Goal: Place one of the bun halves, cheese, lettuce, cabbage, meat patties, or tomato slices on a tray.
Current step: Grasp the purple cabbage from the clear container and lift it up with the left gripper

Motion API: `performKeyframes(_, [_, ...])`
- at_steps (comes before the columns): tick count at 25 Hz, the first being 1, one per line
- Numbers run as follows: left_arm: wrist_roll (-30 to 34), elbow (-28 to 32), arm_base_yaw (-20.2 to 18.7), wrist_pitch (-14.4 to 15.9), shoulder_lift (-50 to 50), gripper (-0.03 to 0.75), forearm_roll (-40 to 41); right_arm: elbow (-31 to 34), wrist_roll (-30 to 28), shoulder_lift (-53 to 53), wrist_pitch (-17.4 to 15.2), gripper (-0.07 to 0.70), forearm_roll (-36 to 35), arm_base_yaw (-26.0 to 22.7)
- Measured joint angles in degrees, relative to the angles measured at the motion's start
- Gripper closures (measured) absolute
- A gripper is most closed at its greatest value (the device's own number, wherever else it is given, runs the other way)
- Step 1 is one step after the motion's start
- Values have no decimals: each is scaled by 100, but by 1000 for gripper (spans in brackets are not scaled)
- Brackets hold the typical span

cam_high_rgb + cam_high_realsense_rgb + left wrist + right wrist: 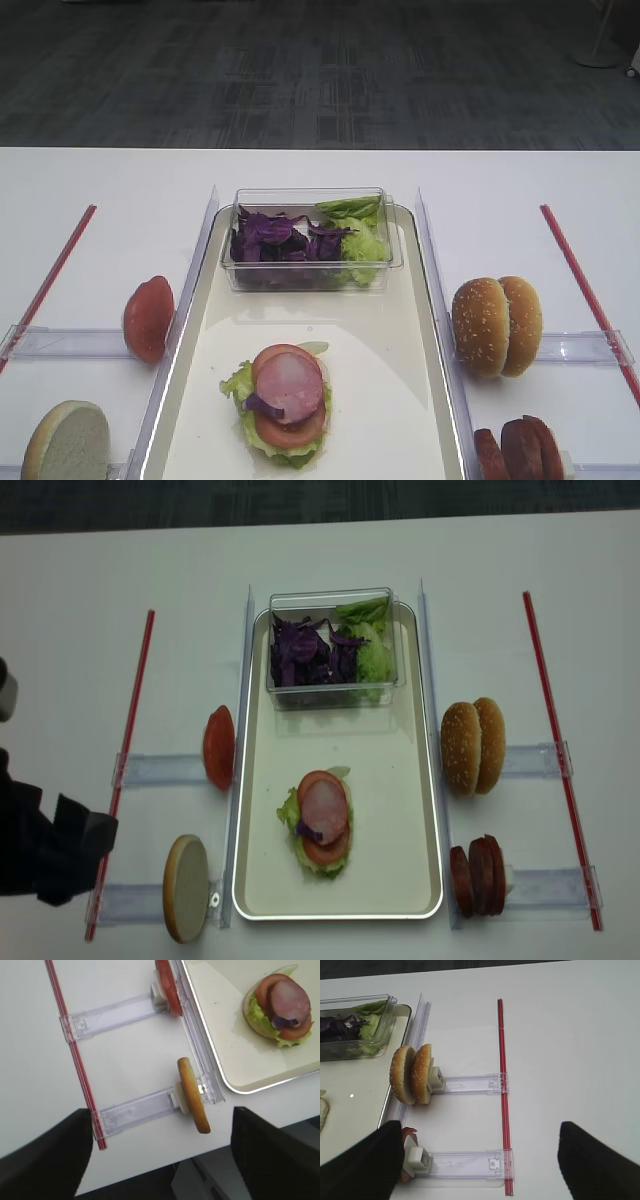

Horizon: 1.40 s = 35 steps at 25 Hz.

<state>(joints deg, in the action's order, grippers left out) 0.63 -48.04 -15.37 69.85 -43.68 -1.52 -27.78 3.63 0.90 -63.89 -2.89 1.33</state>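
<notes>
The cream tray [400, 780] holds a stack [323, 820] of lettuce, tomato and a pink slice. Left of the tray, one bun half [192, 1095] and a tomato slice [167, 985] stand on edge in clear rails. My left gripper [160, 1115] hangs open above that bun half, fingers wide apart, touching nothing. Right of the tray stand two bun halves [412, 1074] and the meat patties [478, 875]. My right gripper [480, 1127] is open on the near side of the patties' rail, holding nothing; one finger hides most of the patties. Cabbage [280, 240] and lettuce [360, 235] fill a clear box. No cheese shows.
The clear box [330, 650] sits at the tray's far end. Red strips [130, 740] [555, 740] run along both outer sides, joined to clear rails [465, 1164]. The table's front edge [165, 1160] lies just below the left bun half.
</notes>
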Motion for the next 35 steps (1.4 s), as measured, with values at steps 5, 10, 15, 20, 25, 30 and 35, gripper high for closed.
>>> performKeyframes(5, [178,-508,0,-13,-831,177,0,0,0,0,0,-8,0,0])
performKeyframes(10, [310,-1050,0,-36,-1654,177,-27,0,0,0,0,-8,0,0])
performKeyframes(15, [360,-1641,0,-36,-2321,177,-211,0,0,0,0,-8,0,0])
performKeyframes(20, [490,-2256,-213,34,-2952,188,-264,0,0,0,0,-8,0,0])
performKeyframes(25, [603,-2963,-455,89,-3726,223,-285,0,0,0,0,-8,0,0])
performKeyframes(30, [639,-3779,-468,110,-4526,230,-285,0,0,0,0,-8,0,0])
performKeyframes(35, [639,-4496,-468,110,-5288,230,-285,0,0,0,0,-8,0,0])
